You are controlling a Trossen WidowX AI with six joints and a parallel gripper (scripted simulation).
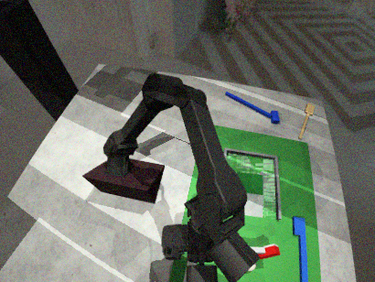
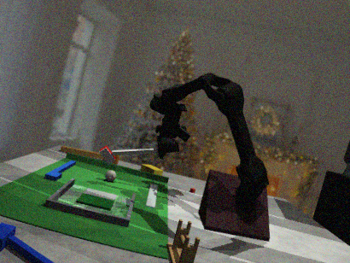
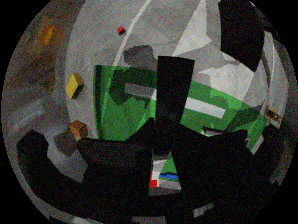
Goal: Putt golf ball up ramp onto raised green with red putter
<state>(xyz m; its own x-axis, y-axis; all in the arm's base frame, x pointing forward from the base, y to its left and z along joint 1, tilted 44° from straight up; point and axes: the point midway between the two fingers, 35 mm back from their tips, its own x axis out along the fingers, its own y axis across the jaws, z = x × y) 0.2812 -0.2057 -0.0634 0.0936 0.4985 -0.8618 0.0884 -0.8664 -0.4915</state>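
Observation:
My gripper (image 2: 164, 147) hangs in the air above the far edge of the green mat (image 2: 85, 192) and is shut on the red putter. The putter's pale shaft (image 2: 132, 149) sticks out level to the left, ending in the red head (image 2: 107, 153). In the top view the red head (image 1: 270, 251) shows beside my gripper (image 1: 238, 263) at the bottom edge. The white golf ball (image 2: 110, 175) rests on the mat below the head. The raised green (image 2: 96, 200) sits inside grey walls, with a pale ramp (image 2: 151, 195) on the side towards the ball. The wrist view shows the red head (image 3: 153, 183) between my fingers.
A blue putter (image 1: 253, 108) and a wooden fork-shaped tool (image 1: 306, 120) lie off the mat. A second blue putter lies on the mat, and a wooden bar (image 2: 81, 152) and a yellow block (image 2: 152, 169) stand along the mat's far edge. A small red cube (image 2: 192, 189) lies near my base (image 2: 235, 205).

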